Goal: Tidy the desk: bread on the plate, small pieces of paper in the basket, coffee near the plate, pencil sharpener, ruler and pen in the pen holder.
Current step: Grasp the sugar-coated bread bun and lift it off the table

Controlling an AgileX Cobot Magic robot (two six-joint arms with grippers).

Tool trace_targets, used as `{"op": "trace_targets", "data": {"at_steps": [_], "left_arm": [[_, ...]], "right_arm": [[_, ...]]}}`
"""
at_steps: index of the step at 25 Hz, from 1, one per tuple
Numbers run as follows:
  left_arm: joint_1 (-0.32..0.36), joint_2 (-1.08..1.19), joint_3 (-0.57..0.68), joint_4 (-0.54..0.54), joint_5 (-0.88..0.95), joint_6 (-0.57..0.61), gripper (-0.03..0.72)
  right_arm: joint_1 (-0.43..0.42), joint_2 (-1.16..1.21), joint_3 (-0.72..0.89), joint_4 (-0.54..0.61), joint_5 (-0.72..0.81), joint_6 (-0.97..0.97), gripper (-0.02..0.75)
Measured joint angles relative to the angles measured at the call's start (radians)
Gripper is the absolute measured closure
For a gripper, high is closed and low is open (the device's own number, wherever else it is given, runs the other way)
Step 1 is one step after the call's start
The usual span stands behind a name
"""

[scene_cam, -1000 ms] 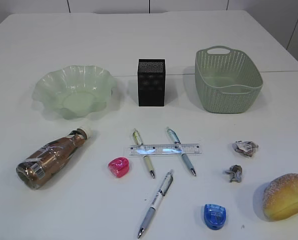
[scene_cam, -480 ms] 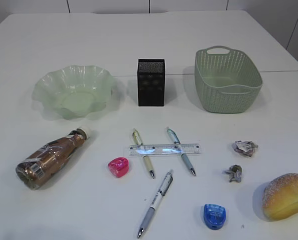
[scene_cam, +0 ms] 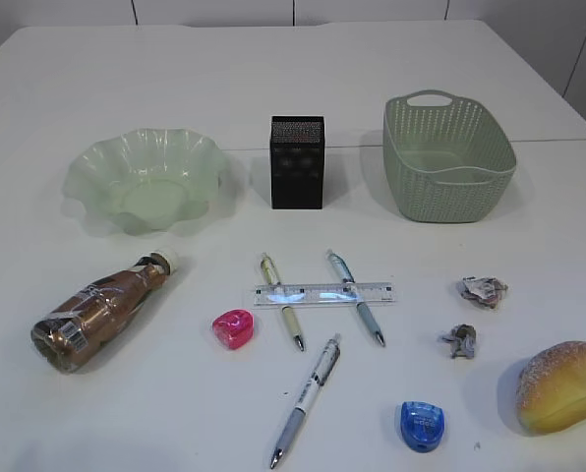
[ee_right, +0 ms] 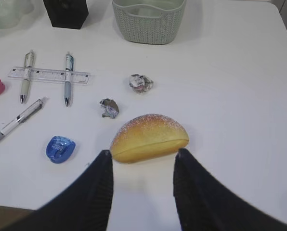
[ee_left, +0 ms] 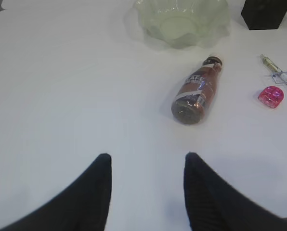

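The bread lies at the front right; in the right wrist view it sits just beyond my open, empty right gripper. Two paper balls lie left of it. The coffee bottle lies on its side at the left, ahead of my open, empty left gripper. A clear ruler rests across two pens; a third pen lies nearer. A pink sharpener and a blue sharpener lie on the table. Neither gripper shows in the exterior view.
A pale green wavy plate stands at the back left, a black mesh pen holder at the back centre, a green basket at the back right. A table seam runs behind them.
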Motion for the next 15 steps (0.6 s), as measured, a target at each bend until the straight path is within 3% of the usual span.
{"op": "trace_targets", "data": {"at_steps": [15], "left_arm": [[0.000,0.188,-0.076,-0.048,-0.026,0.000,0.335]], "right_arm": [[0.000,0.155,-0.006,0.002,-0.263,0.000,0.393]]}}
